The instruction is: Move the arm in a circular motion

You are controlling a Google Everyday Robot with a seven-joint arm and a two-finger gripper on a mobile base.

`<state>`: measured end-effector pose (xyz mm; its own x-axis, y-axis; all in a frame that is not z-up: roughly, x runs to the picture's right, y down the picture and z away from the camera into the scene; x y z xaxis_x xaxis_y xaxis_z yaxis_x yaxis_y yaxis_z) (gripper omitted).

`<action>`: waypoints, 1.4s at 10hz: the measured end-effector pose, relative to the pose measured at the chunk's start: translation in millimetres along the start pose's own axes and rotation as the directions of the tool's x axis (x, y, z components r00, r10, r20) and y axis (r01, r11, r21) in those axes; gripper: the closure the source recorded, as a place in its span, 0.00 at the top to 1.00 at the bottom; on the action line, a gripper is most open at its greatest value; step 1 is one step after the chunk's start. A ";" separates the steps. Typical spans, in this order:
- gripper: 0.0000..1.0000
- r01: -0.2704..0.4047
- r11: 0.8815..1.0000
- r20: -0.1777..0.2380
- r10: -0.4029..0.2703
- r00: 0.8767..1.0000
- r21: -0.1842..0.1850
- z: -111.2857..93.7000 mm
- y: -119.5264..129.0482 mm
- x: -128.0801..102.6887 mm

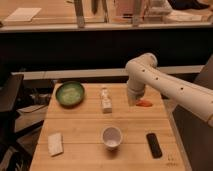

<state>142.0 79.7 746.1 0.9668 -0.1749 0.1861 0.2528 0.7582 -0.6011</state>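
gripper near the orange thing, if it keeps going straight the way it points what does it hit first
The gripper points down over the wooden table. Going straight on, it would probably meet the wood right beside the orange object, or that object itself; depth is unclear.

White arm (172,86), pincer (135,99) low above table (82,125)

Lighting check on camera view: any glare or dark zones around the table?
Camera view: table evenly lit, no glare; dark band behind it nearly black; counter up top bright. Camera view: white arm reads brightest; gripper hangs over the table's far right, beside an orange object.
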 end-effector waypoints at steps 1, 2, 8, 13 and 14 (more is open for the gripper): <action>0.00 -0.001 1.000 0.002 0.001 1.000 -0.001 0.7 -0.1 -0.1; 0.00 -0.001 1.000 0.003 0.001 1.000 -0.001 0.6 -0.6 -0.9; 0.00 0.001 1.000 0.014 -0.001 1.000 -0.004 1.6 0.7 -6.5; 0.00 0.002 1.000 0.023 -0.002 1.000 -0.003 3.1 -0.9 -11.7; 0.00 -0.001 1.000 0.025 0.001 1.000 -0.001 3.3 -1.0 -12.0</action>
<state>130.0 83.1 747.1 0.9658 -0.1585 0.2053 0.2523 0.7574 -0.6022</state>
